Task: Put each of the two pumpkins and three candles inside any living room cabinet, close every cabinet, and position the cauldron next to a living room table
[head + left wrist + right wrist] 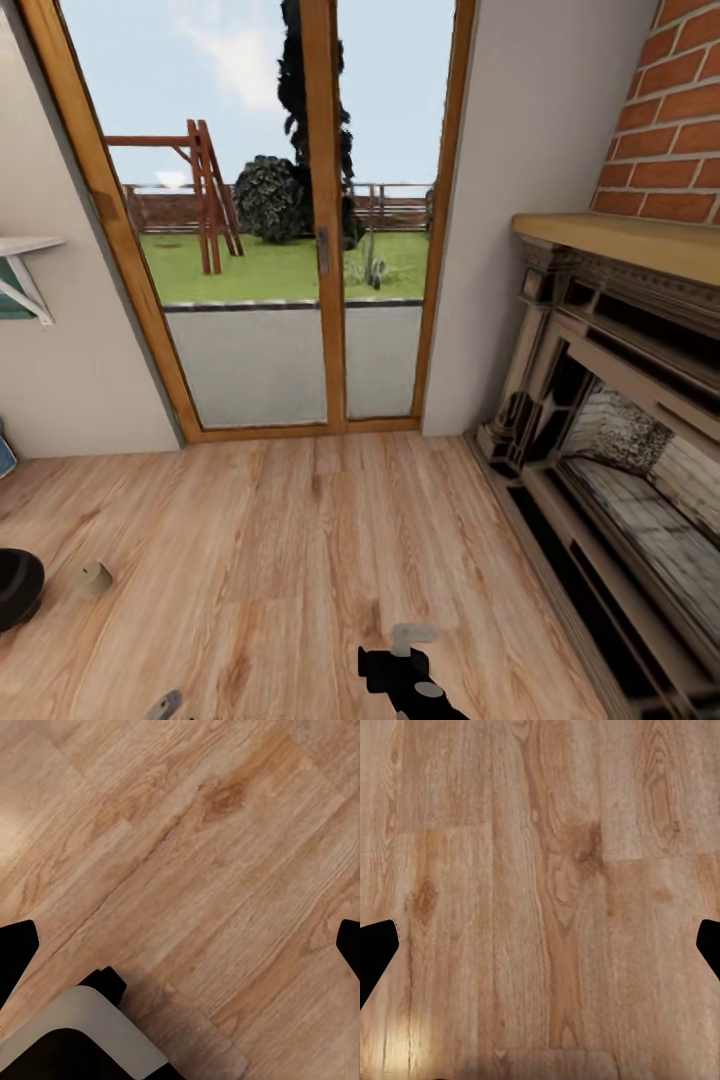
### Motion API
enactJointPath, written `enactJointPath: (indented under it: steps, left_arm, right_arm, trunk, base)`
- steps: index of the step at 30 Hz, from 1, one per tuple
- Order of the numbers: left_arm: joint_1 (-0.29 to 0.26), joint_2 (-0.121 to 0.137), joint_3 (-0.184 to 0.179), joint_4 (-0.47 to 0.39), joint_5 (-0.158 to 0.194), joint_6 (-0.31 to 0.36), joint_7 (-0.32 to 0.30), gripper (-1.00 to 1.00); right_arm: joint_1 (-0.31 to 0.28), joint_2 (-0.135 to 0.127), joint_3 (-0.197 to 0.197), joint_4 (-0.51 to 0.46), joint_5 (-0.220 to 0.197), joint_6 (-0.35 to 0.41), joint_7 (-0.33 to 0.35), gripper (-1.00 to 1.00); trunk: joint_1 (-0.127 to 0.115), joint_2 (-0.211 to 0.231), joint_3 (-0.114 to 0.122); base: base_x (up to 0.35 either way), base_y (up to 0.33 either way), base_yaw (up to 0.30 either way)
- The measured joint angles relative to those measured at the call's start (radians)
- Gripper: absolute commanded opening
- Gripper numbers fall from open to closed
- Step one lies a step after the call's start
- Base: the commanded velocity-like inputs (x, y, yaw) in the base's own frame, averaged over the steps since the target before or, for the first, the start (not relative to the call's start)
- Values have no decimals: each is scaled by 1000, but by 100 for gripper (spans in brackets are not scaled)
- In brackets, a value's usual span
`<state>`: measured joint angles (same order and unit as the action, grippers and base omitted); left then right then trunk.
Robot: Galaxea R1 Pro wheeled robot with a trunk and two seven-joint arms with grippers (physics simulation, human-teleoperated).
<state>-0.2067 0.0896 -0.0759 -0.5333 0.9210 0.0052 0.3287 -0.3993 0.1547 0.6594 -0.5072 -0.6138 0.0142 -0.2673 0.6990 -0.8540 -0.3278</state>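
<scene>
Little looks done: one candle (94, 579) is sitting on the wooden floor (300, 560) at lower left, just beside the black cauldron (18, 588) at the frame's edge. Both wrist views are showing fingertips spread wide, holding nothing. No cabinet or pumpkins are in sight.
</scene>
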Motion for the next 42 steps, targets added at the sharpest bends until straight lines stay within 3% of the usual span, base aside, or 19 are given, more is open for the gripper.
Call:
enactJointPath:
  steps: [42]
  left_arm:
    - [0,-1,0,9,0,-1,0,100]
  right_arm:
    - [0,-3,0,0,-1,8,0,100]
  trunk:
    - [0,0,0]
  base:
    - [193,0,275]
